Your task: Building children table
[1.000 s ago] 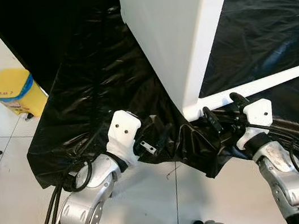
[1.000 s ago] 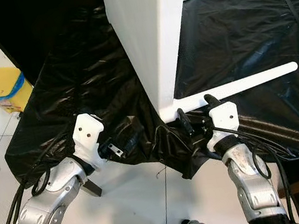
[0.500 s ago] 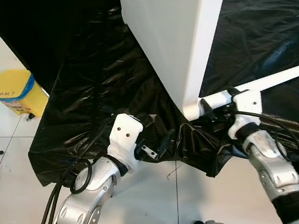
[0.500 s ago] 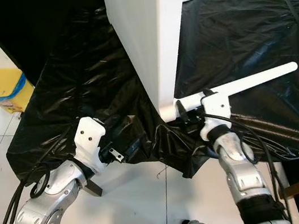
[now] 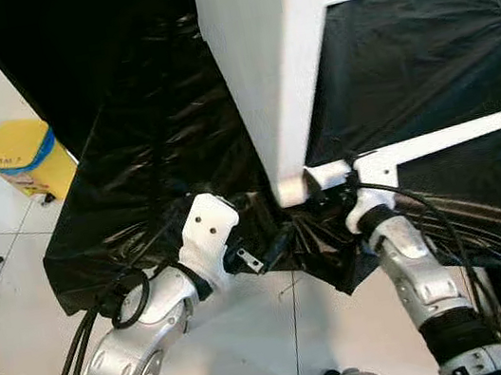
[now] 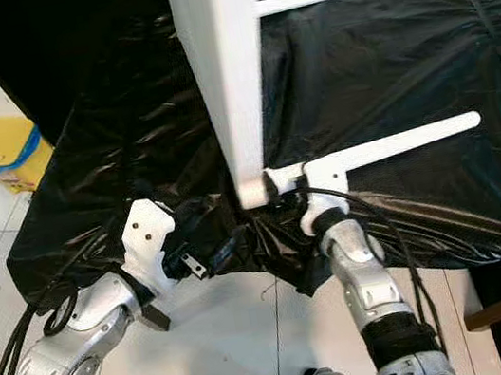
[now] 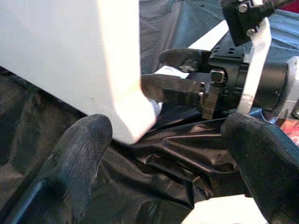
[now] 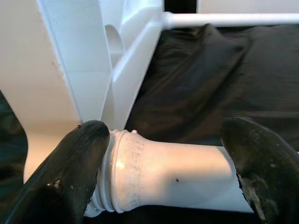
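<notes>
1. The right gripper (image 5: 332,183) sits at the near corner of the upturned white tabletop (image 5: 268,59). Its two black fingers (image 8: 70,172) are spread along the thick end of a white table leg (image 8: 177,179). In the right wrist view one finger lies against the leg's ribbed collar while the other stands farther along the shaft, so I'd say the leg is not clamped between them.

2. That leg (image 5: 435,139) runs from the gripper out to the robot's right, lying low over the black plastic sheet (image 5: 155,136). Its collared end is already seated in the corner socket (image 8: 117,42) on the tabletop's underside.

3. The left gripper (image 7: 163,154) hovers just below and to the left of the same corner. Its fingers (image 7: 74,158) are spread wide with nothing between them but crumpled black sheet, and it looks straight across at the other gripper (image 7: 187,74).

4. A second white leg (image 6: 296,0) already sticks out from the tabletop further back, so by my reckoning the job is partway along and the tabletop is being turned with its legs on.

5. Next, I'd say, the table has to be turned further with its fitted legs, with the left gripper steadying the corner.

6. Off to the left, on the white tiled floor (image 5: 7,286), stands a yellow bin (image 5: 29,157).
</notes>
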Available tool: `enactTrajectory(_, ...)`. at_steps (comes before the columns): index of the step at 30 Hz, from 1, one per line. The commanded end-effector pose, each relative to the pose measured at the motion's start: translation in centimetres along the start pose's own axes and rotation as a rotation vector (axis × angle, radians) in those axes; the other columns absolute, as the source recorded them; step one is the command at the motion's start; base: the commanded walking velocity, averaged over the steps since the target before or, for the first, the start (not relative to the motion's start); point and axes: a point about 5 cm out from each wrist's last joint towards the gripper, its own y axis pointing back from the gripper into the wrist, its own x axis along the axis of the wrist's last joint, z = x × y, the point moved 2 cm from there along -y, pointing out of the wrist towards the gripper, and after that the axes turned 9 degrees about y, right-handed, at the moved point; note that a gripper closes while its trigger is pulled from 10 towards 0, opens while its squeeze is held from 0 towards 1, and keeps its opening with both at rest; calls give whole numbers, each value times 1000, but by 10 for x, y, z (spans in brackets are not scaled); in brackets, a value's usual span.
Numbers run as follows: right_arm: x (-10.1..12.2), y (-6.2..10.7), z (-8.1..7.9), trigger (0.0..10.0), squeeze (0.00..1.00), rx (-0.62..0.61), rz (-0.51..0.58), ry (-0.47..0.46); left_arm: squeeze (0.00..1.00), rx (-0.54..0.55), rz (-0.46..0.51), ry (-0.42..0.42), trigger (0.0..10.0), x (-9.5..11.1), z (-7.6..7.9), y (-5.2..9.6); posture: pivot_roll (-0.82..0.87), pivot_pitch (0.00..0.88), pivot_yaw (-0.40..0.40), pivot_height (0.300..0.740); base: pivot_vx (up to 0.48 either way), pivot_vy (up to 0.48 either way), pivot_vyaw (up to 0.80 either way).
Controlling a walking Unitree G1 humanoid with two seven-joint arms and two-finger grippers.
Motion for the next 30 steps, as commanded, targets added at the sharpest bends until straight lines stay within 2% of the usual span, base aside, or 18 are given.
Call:
enactTrajectory(1, -7, -6, -28, 10000, 0, 106, -32, -38, 0, -207, -47, 2, 10000, -4, 18, 3, 87, 195, 4, 740, 0, 0, 0)
enactTrajectory(4, -6, -8, -32, 10000, 0, 118, -29, -44, 0, -206, -47, 2, 10000, -3, 17, 3, 87, 195, 4, 740, 0, 0, 0)
enactTrajectory(5, -4, -12, -38, 10000, 0, 136, -23, -51, 0, -206, -47, 2, 10000, -3, 17, 3, 87, 196, 3, 740, 0, 0, 0)
enactTrajectory(7, -4, -12, -38, 10000, 0, 136, -23, -51, 0, -206, -47, 2, 10000, -3, 17, 3, 87, 196, 3, 740, 0, 0, 0)
enactTrajectory(8, -2, -17, -47, 10000, 0, 165, -17, -57, 0, -207, -46, 2, 10000, -3, 17, 2, 87, 196, 3, 740, 0, 0, 0)
enactTrajectory(9, -2, -17, -47, 10000, 0, 165, -17, -57, 0, -207, -46, 2, 10000, -3, 17, 2, 87, 196, 3, 740, 0, 0, 0)
enactTrajectory(10, 1, -25, -63, 10000, 0, 218, -11, -67, 0, -208, -45, 4, 10000, -3, 18, 2, 90, 194, -3, 740, 0, 0, 0)
enactTrajectory(12, 1, -25, -63, 10000, 0, 218, -11, -67, 0, -208, -45, 4, 10000, -3, 18, 2, 90, 194, -3, 740, 0, 0, 0)
enactTrajectory(14, 3, -34, -77, 10000, 0, 255, -10, -77, 0, -208, -44, 5, 10000, -2, 19, 2, 92, 194, -6, 740, 0, 0, 0)
enactTrajectory(16, 3, -34, -77, 10000, 0, 255, -10, -77, 0, -208, -44, 5, 10000, -2, 19, 2, 92, 194, -6, 740, 0, 0, 0)
enactTrajectory(20, 6, -47, -94, 10000, 0, 289, -19, -89, 0, -221, -50, 15, 10000, -2, 22, 4, 93, 200, -9, 740, 0, 0, 0)
enactTrajectory(24, 6, -49, -97, 10000, 0, 292, -21, -94, 0, -226, -52, 18, 10000, -2, 23, 4, 93, 200, -9, 740, 0, 0, 0)
enactTrajectory(26, 9, -57, -101, 10000, 0, 281, -25, -91, 0, -242, -60, 26, 10000, -3, 27, 4, 100, 201, -14, 740, 0, 0, 0)
enactTrajectory(30, 10, -60, -100, 10000, 0, 267, -24, -88, 0, -248, -65, 29, 10000, -3, 29, 5, 105, 200, -17, 740, 0, 0, 0)
